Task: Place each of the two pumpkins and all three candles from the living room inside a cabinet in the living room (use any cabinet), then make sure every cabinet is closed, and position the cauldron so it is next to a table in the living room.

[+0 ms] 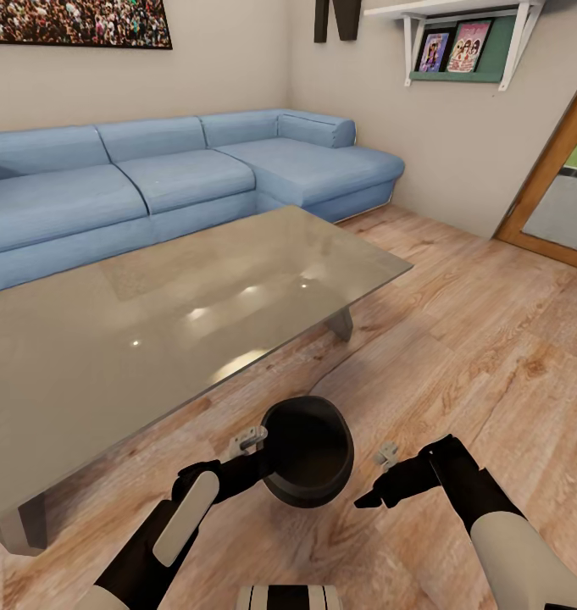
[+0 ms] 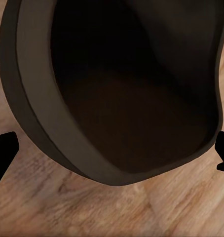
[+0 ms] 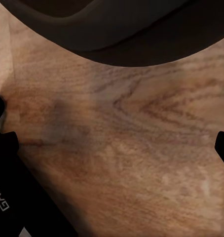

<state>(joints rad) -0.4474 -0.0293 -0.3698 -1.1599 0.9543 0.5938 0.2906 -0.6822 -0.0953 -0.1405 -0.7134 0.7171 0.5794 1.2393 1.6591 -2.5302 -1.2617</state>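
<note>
1. The blue sectional sofa (image 1: 178, 182) runs along the wall, cut off at the head view's left edge.
2. The glossy grey glass worktop (image 1: 152, 330) also runs off the left edge; only two slab legs show.
3. The wooden floor (image 1: 491, 339) lies bare to the right.
4. The black cauldron (image 1: 309, 451) sits on the floor just beside the worktop's near edge, mouth up, its inside too dark to read.
5. The left hand (image 1: 256, 447) touches the cauldron's rim; whether it grips is unclear.
6. The right hand (image 1: 380, 483) hangs apart from the cauldron, spread wide and holding nothing.
</note>
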